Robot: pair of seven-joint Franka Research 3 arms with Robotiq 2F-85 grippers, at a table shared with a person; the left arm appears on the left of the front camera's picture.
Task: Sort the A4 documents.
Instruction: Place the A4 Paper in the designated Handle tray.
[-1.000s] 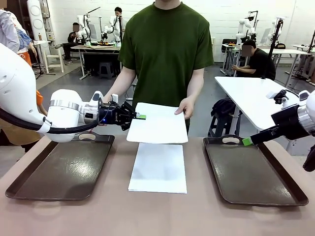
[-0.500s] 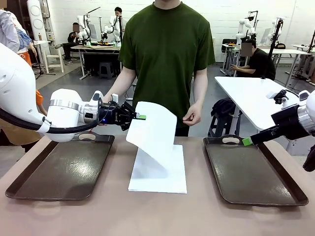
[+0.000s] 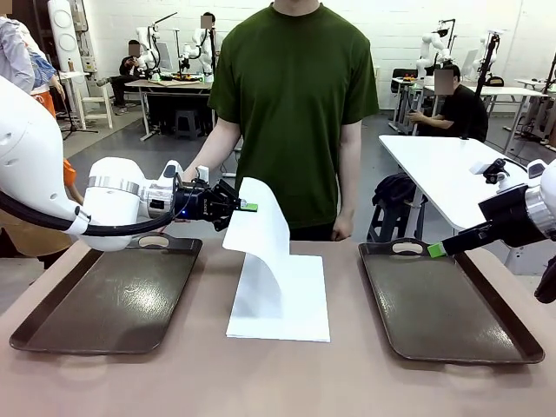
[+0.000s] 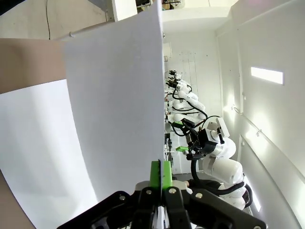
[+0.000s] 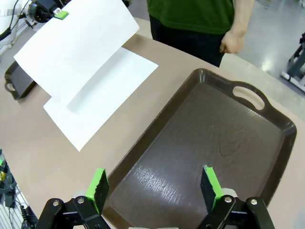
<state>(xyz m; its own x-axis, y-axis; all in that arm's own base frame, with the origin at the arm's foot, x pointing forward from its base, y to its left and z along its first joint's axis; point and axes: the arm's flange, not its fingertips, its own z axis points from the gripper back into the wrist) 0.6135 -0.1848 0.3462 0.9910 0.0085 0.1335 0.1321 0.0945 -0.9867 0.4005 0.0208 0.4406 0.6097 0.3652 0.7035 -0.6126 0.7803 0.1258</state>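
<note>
A thin white A4 sheet [image 3: 261,228] is clamped by one edge between the green pads of the left gripper [image 3: 247,207], and its limp body is curved down to the flat white paper [image 3: 282,308] laid mid-table. The right gripper [image 5: 154,180] is held with its jaws wide apart and empty over the glossy, dark brown right tray [image 5: 267,143].

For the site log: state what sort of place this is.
Probably a robotics lab: a white robot arm's left gripper pinches an A4 document over a table with brown trays, and more white worktables stand behind.
</note>
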